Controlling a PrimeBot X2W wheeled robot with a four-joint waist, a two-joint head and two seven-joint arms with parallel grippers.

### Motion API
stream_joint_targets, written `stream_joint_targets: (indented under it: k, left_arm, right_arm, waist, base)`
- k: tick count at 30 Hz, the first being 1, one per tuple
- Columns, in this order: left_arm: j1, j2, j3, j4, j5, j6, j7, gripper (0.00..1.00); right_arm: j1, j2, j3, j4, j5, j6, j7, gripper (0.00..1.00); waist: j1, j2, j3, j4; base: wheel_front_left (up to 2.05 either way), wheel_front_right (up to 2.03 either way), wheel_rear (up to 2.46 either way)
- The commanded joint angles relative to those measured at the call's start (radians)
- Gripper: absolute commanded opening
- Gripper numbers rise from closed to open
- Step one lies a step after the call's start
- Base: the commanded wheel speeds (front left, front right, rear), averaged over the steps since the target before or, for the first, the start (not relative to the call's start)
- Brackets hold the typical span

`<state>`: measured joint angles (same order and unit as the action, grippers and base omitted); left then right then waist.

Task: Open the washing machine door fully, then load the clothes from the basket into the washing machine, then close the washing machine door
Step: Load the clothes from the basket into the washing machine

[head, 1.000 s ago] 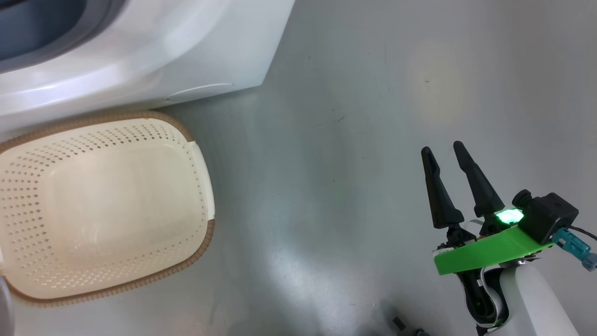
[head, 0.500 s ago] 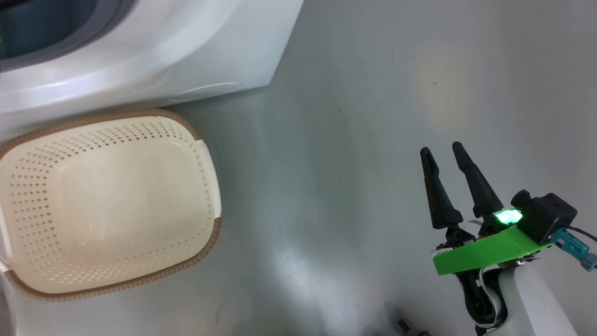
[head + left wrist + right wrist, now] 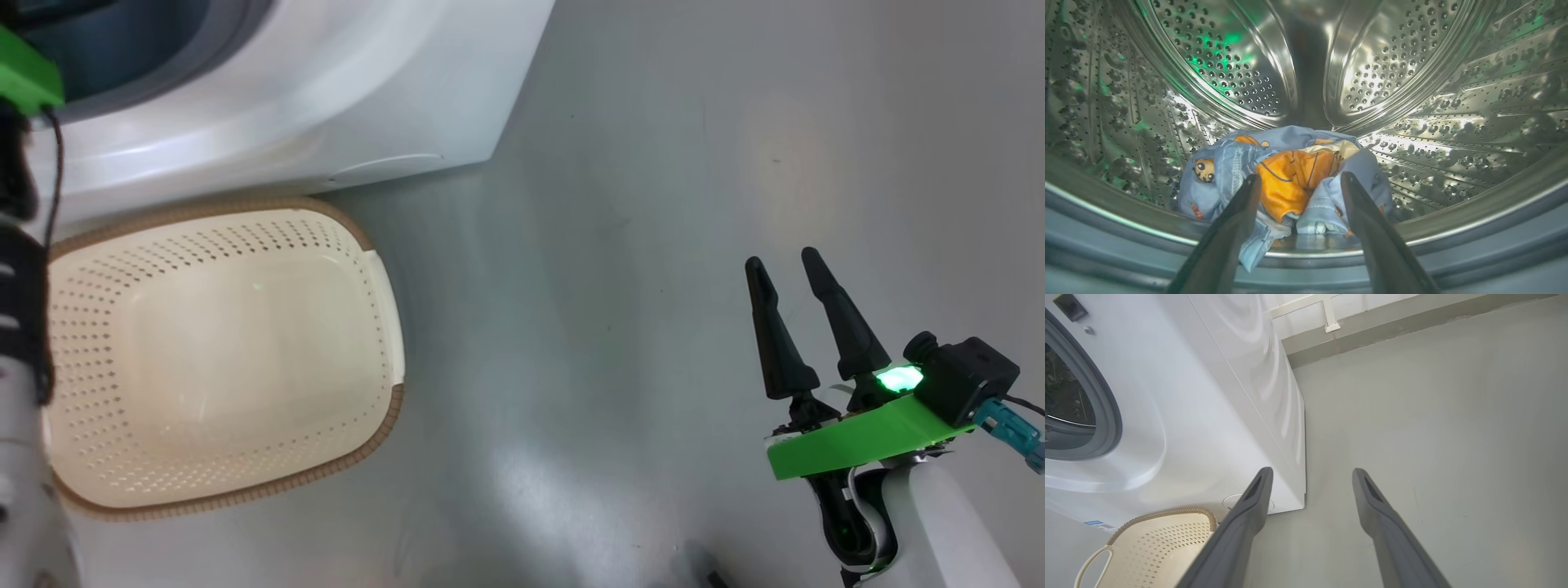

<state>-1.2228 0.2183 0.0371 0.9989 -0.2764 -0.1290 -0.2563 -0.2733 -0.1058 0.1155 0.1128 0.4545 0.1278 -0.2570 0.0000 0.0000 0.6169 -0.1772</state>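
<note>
The left gripper (image 3: 1300,177) points into the steel drum (image 3: 1229,61) of the washing machine (image 3: 326,98) with its fingers spread wide. The blue and orange clothes (image 3: 1286,171) lie in a heap at the drum's bottom, just past the fingertips. The right gripper (image 3: 781,260) hangs over the grey floor (image 3: 612,245), fingers wide apart too, holding nothing, and the cream basket (image 3: 359,269) sits on the floor right beside the washing machine.
</note>
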Motion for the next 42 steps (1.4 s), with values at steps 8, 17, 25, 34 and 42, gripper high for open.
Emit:
stream_joint_targets:
  k: [8, 17, 25, 34, 42]
  left_arm:
    - [0.2, -0.011, 0.062, -0.19, 0.005, -0.002, -0.006, 1.0]
    - [0.467, -0.087, 0.097, -0.368, 0.047, -0.002, -0.006, 1.0]
    - [0.687, -0.127, 0.096, -0.487, 0.069, -0.002, -0.006, 1.0]
    - [0.932, -0.155, 0.081, -0.594, 0.07, -0.002, -0.006, 1.0]
    - [1.1, -0.164, 0.08, -0.682, 0.061, -0.002, -0.006, 1.0]
  right_arm:
    - [0.03, -0.039, 0.009, -0.01, 0.01, 0.003, -0.005, 1.0]
    - [0.078, -0.08, 0.012, 0.014, 0.008, 0.003, -0.005, 1.0]
    - [0.138, -0.113, 0.014, 0.039, 0.011, 0.003, -0.005, 1.0]
    - [0.222, -0.14, 0.011, 0.054, 0.019, 0.003, -0.005, 1.0]
    - [0.29, -0.155, -0.01, 0.049, 0.022, 0.003, -0.005, 1.0]
  waist:
    - [0.0, 0.0, -0.069, 0.038]
    - [0.0, 0.0, -0.189, 0.074]
    - [0.0, 0.0, -0.31, 0.107]
    - [0.0, 0.0, -0.43, 0.122]
    - [0.0, 0.0, -0.492, 0.128]
  base:
    - [0.0, 0.0, 0.0]
    - [0.0, 0.0, 0.0]
    - [0.0, 0.0, 0.0]
    - [0.0, 0.0, 0.0]
    - [0.0, 0.0, 0.0]
